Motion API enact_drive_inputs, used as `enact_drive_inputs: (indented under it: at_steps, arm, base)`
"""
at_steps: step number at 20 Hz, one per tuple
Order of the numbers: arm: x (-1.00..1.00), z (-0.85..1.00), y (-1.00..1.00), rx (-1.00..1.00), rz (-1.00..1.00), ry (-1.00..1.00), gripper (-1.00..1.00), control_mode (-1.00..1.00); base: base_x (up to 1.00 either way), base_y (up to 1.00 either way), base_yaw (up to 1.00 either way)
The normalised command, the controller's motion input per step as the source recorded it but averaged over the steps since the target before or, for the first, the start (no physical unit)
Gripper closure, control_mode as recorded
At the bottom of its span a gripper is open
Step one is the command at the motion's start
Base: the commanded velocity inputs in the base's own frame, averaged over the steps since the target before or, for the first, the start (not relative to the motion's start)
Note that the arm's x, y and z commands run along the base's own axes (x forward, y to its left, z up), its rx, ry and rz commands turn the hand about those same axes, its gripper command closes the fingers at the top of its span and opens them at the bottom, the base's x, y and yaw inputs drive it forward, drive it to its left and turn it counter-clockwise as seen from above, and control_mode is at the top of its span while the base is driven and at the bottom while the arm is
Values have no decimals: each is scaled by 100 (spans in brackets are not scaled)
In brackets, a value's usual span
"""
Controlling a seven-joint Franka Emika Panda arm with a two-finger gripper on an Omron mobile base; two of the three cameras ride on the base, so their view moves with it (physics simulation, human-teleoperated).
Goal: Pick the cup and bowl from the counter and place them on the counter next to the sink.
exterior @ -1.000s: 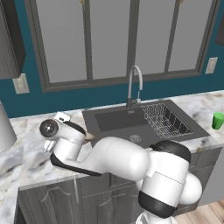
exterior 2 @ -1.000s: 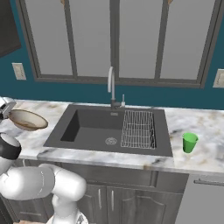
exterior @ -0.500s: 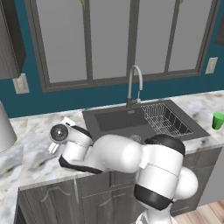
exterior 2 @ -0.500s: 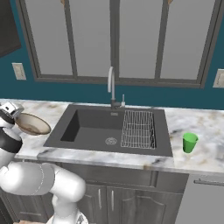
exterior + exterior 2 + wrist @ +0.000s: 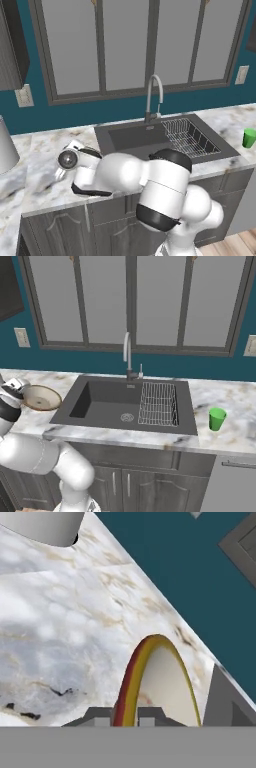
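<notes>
The tan bowl [image 5: 44,398] sits low over the marble counter [image 5: 235,431] just left of the sink [image 5: 107,401]. I cannot tell whether it touches the counter. My gripper [image 5: 19,388] is at the bowl's left rim. In the hand view the bowl's rim [image 5: 131,677] rises between the two finger tips, and the gripper [image 5: 125,714] is shut on it. The small green cup [image 5: 217,419] stands upright on the counter right of the sink, far from the gripper. It is also at the right edge of the left base view [image 5: 248,138].
A tall chrome faucet [image 5: 127,355] stands behind the basin and a wire rack [image 5: 159,403] lies in its right half. A grey cylinder [image 5: 5,146] stands at the counter's far left, also in the hand view [image 5: 45,524]. The teal wall and windows run behind.
The gripper has carried the bowl a little to the right, toward the sink, and lower over the counter. The arm has folded further down. The cup has not moved.
</notes>
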Motion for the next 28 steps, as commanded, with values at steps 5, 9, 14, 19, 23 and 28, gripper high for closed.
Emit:
enact_drive_inputs:
  at_steps: [5, 9, 14, 19, 23, 28]
  arm:
    - [5, -57, 8, -1, 0, -7, 100, -100]
    - [0, -28, 1, 0, 0, -1, 100, -100]
    - [0, 0, 9, 0, 0, 0, -100, -100]
    - [0, 0, 10, 0, 0, 0, -100, -100]
    - [-1, 49, 26, 0, 0, 0, -100, -100]
    - [-1, 100, 44, -1, 0, -1, -100, -100]
  base:
    - [0, 0, 0]
    - [0, 0, 0]
    - [0, 0, 0]
    - [0, 0, 0]
    - [0, 0, 0]
    - [0, 0, 0]
